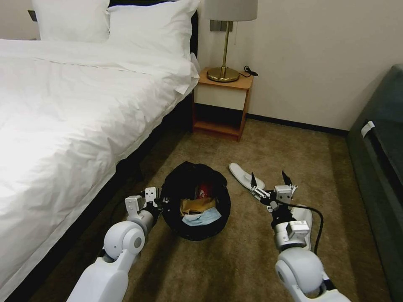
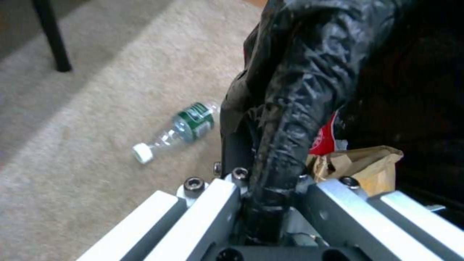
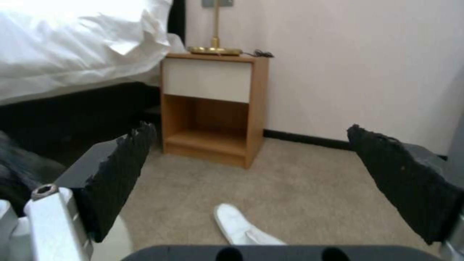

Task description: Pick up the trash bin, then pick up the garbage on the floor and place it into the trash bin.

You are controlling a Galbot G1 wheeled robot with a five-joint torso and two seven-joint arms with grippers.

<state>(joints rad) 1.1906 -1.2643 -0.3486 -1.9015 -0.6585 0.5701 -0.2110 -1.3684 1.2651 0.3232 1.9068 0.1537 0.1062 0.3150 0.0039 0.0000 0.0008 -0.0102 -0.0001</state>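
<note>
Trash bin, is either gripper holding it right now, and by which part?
The left gripper is shut on the trash bin at its bag-covered rim; the right gripper is open and holds nothing.

Trash bin (image 1: pixel 196 201), lower centre of head view: liner of crinkled glossy black plastic film. Inside it, creased matt brown paper bag (image 1: pixel 197 205) and soft pale-blue cloth-like mask (image 1: pixel 202 217). Bottle (image 2: pixel 176 131), centre-left of left wrist view: clear glossy plastic, green label. Carpet (image 1: pixel 260 251): matt, short rough pile. Nightstand (image 1: pixel 222 105), upper centre: smooth wood. Lamp base (image 1: pixel 223 74): polished brass-coloured metal. Bedding (image 1: pixel 75 105), left: smooth white cloth. Right gripper (image 3: pixel 251 181) fingers (image 3: pixel 121 174): rough black matt padding.
</note>
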